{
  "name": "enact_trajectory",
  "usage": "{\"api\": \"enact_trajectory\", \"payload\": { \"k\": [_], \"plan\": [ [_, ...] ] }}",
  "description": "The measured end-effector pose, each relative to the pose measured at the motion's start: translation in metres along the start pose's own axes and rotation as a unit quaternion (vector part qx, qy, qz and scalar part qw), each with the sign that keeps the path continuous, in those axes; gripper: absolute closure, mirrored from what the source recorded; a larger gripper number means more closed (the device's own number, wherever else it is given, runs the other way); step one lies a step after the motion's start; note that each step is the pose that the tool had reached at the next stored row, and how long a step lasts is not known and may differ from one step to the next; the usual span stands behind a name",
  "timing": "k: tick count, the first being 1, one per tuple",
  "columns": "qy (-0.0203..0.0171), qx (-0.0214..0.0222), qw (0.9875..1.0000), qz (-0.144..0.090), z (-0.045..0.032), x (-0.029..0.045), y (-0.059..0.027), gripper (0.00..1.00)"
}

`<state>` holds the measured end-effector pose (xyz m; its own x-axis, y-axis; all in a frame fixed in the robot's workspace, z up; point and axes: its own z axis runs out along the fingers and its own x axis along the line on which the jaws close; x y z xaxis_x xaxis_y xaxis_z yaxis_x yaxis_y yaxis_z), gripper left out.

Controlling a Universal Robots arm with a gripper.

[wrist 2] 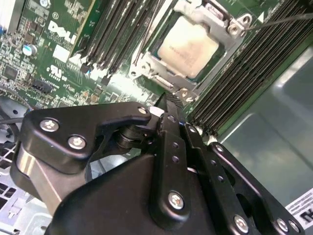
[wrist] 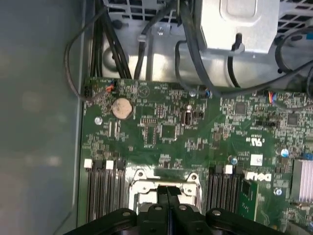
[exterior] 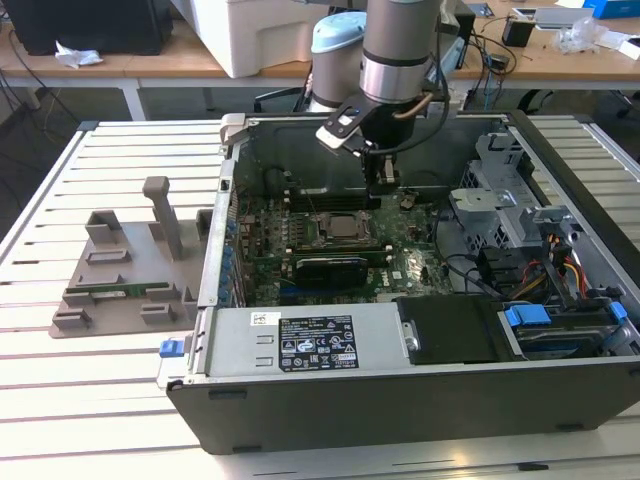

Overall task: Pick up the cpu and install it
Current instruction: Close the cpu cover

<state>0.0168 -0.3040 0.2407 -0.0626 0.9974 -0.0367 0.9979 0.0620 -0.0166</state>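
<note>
Inside the open dark grey computer case [exterior: 400, 420], which lies on the white slatted table [exterior: 100, 400] toward its edge at the exterior view's right, the cpu [exterior: 345, 228], a small flat square chip with a silvery-white metal top, sits in the socket near the middle of the green motherboard [exterior: 405, 268]. The second wrist view shows the cpu [wrist 2: 188, 46] lying flat within the socket's silvery metal frame [wrist 2: 146, 68], with rows of long black memory slots [wrist 2: 122, 29] running along either side. The grey and silver robot arm [exterior: 400, 50] comes down over the case's far wall, and its black jaws hang over the motherboard just beside the socket, on the side toward that far wall. The jaws are pressed together, tip against tip, with nothing between them; in both wrist views they stand close to the frame's edge, apart from the chip's top. In the first wrist view a round silver coin battery [wrist: 122, 108] sits on the board a little apart from the socket frame [wrist: 146, 182], and black cables [wrist: 190, 49] loop across the bare metal of the case past the board's edge. Along the case's near wall lies a grey power supply box [exterior: 300, 340] with a black label. On the table beside the case, toward the exterior view's left, stands a grey plastic fixture [exterior: 130, 280] with upright posts.
</note>
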Motion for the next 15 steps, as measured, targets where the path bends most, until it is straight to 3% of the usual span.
{"api": "enact_trajectory", "payload": {
  "k": [4, 12, 15],
  "plan": [
    [-0.0001, 0.0000, 1.0000, 0.000, 0.0076, 0.0014, -0.0182, 0.89],
    [-0.0001, 0.0000, 1.0000, 0.000, 0.0254, 0.0038, -0.0459, 0.89],
    [-0.0001, 0.0000, 1.0000, 0.000, 0.0322, 0.0043, -0.0496, 0.89]
  ]
}}
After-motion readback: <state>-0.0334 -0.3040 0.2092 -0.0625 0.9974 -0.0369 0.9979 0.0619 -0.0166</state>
